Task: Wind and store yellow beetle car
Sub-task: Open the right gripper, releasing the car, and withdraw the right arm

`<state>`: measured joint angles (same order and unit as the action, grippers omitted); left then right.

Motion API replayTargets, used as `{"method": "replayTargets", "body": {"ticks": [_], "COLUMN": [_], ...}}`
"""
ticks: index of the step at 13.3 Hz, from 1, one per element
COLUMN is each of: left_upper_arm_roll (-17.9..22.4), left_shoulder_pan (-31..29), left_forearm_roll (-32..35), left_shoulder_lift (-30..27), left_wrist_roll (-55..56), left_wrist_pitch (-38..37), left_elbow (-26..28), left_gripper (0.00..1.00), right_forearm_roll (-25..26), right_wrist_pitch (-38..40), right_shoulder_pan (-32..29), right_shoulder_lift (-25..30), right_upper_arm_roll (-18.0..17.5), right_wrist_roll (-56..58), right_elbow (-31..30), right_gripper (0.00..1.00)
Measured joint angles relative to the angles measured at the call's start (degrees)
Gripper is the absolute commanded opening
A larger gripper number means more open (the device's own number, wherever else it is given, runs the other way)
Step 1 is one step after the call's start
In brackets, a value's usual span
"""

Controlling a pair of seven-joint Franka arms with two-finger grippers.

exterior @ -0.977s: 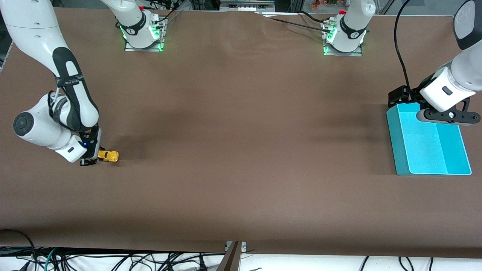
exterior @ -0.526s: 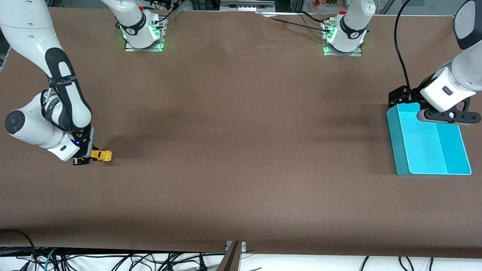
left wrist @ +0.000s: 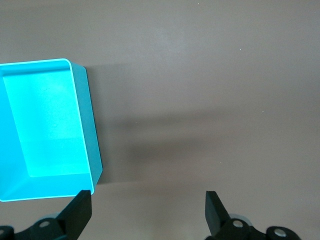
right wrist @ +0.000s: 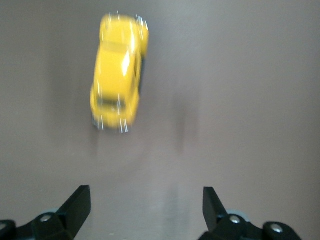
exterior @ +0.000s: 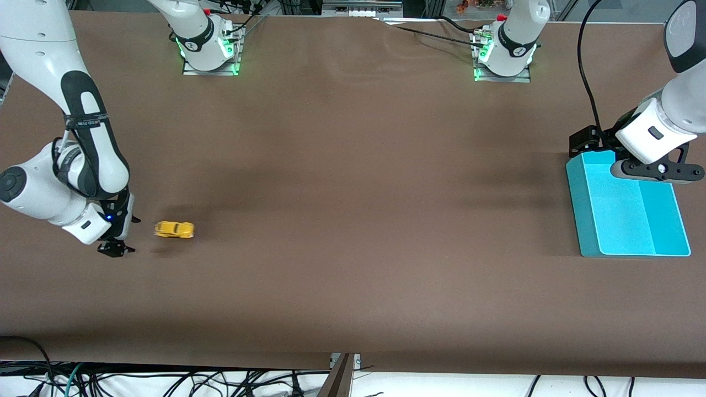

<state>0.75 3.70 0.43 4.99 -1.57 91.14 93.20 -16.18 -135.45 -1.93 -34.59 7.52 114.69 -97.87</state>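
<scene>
The yellow beetle car (exterior: 174,229) stands free on the brown table toward the right arm's end; it shows blurred in the right wrist view (right wrist: 118,98). My right gripper (exterior: 116,249) is open and empty just beside the car, a short gap from it, on the side toward the table's end; its fingertips (right wrist: 80,200) frame bare table. The turquoise bin (exterior: 629,209) sits at the left arm's end and shows in the left wrist view (left wrist: 45,130). My left gripper (exterior: 656,170) is open and empty, held over the bin's edge nearest the bases.
The two arm bases (exterior: 209,49) (exterior: 504,55) stand along the table's edge farthest from the front camera. Cables (exterior: 165,380) hang below the edge nearest the front camera.
My right gripper dragged the car toward the table's end, then opened and let it go. The car has rolled away toward the table's middle. The left arm has not moved.
</scene>
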Motion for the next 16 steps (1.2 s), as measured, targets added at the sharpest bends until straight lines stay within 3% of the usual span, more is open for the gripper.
{"method": "replayTargets", "body": {"ticks": [4, 7, 11, 16], "left_upper_arm_roll": [0.0, 0.0, 0.0, 0.0], "left_shoulder_pan": [0.0, 0.0, 0.0, 0.0], "left_forearm_roll": [0.0, 0.0, 0.0, 0.0], "left_shoulder_lift": [0.0, 0.0, 0.0, 0.0], "left_wrist_roll": [0.0, 0.0, 0.0, 0.0], "left_wrist_pitch": [0.0, 0.0, 0.0, 0.0], "left_elbow": [0.0, 0.0, 0.0, 0.0], "left_gripper": [1.0, 1.0, 1.0, 1.0], "right_forearm_roll": [-0.6, -0.4, -0.1, 3.0], "right_wrist_pitch": [10.7, 14.8, 19.5, 26.6], "right_shoulder_pan": [0.2, 2.7, 6.5, 7.8], "right_shoulder_lift": [0.8, 2.9, 7.7, 12.3], "right_upper_arm_roll": [-0.1, -0.1, -0.2, -0.2], "right_wrist_roll": [-10.5, -26.4, -50.9, -72.8], "right_elbow": [8.7, 12.7, 14.1, 14.2], "right_gripper": [1.0, 1.0, 1.0, 1.0]}}
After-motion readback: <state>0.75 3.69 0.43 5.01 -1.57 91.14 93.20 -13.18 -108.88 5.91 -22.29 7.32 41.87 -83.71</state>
